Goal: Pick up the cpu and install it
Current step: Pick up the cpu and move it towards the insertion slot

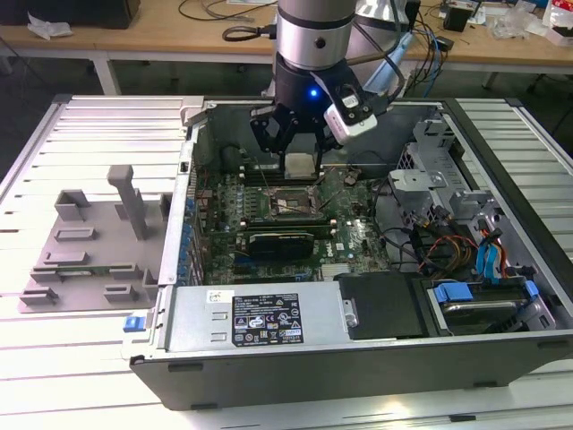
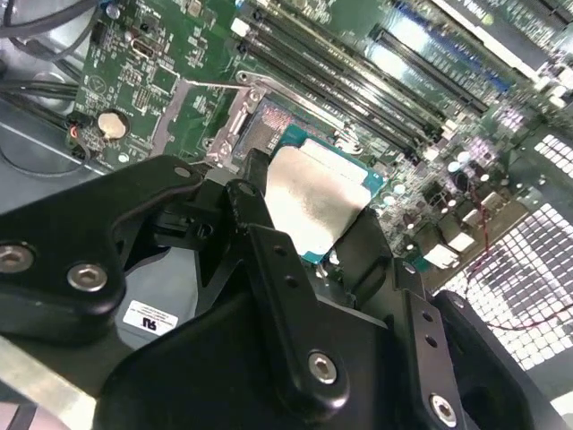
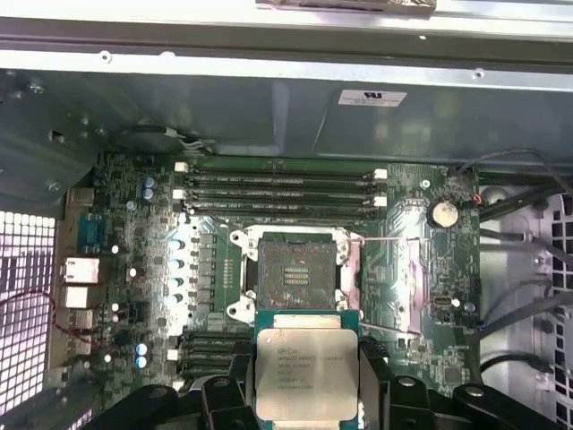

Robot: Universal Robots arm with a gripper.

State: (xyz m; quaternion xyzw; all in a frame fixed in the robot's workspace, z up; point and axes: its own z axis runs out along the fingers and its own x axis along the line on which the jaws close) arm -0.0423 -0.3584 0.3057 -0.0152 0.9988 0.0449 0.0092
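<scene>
My gripper [image 1: 298, 164] hangs inside the open computer case, shut on the cpu [image 1: 299, 164], a small square chip with a silvery top plate. In the first wrist view the cpu [image 3: 306, 365] sits between the black fingers [image 3: 374, 381], held above the motherboard and beside the open socket [image 3: 294, 273]. In the second wrist view the cpu [image 2: 315, 200] shows its metal face, with the socket [image 2: 269, 125] just beyond it. The socket [image 1: 292, 204] in the exterior view lies a little nearer than the held chip, its metal frame open.
The grey fixture tray [image 1: 94, 246] with upright blocks lies at the exterior view's left of the case. Memory slots [image 3: 282, 186] run beside the socket. Cables and a drive cage [image 1: 457, 233] fill the case's right side. The power supply [image 1: 260, 318] lines the near wall.
</scene>
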